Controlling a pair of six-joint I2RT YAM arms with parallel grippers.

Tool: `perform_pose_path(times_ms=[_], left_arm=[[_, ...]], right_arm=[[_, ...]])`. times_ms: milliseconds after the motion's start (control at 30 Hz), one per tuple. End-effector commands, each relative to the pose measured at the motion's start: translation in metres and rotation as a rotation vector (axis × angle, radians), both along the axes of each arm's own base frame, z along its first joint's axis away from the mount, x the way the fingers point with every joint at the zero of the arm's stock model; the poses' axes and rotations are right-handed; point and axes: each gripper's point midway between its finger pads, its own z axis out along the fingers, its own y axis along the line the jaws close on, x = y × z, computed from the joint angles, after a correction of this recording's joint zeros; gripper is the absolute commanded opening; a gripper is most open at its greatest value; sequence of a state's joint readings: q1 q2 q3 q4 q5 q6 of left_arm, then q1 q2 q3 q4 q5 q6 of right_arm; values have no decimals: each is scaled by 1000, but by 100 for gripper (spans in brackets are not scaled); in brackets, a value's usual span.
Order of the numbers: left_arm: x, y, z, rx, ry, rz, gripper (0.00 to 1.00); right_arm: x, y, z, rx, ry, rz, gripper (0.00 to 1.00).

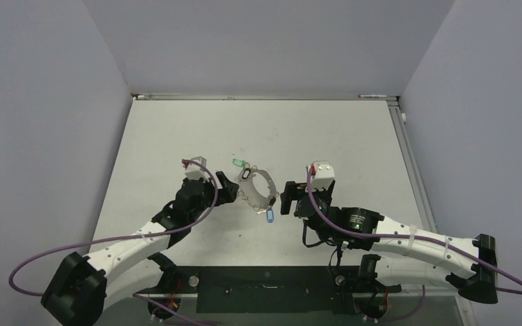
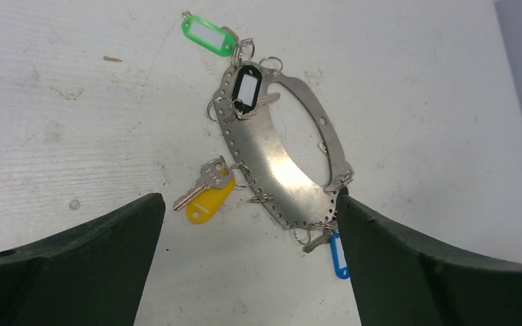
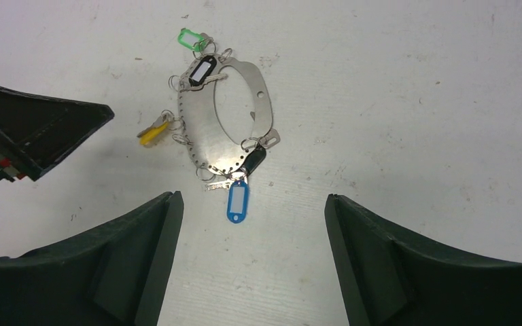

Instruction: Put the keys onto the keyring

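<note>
White bench (image 1: 177,136) under you — the keyring (image 2: 272,159) lies flat at its middle, between your left jaws and right jaws, coloured keys (image 2: 204,193) lying round its rim; both pairs stand spread, holding nothing.

A white, scuffed table (image 1: 177,136) stands boxed in by plain grey-blue walls (image 1: 41,102) along its left, far and right edges. A pale rail (image 1: 408,156) lines the right edge. Lighting is even.
</note>
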State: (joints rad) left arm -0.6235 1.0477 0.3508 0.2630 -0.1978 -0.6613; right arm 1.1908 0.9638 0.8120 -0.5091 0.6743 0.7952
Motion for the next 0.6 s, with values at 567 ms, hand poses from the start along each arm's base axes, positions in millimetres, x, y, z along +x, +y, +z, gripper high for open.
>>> perform_pose_path(times_ms=[567], left_arm=[[-63,81,176,33,-310,83,96]], right_arm=[[14,-6,95,135,-300,33,92]])
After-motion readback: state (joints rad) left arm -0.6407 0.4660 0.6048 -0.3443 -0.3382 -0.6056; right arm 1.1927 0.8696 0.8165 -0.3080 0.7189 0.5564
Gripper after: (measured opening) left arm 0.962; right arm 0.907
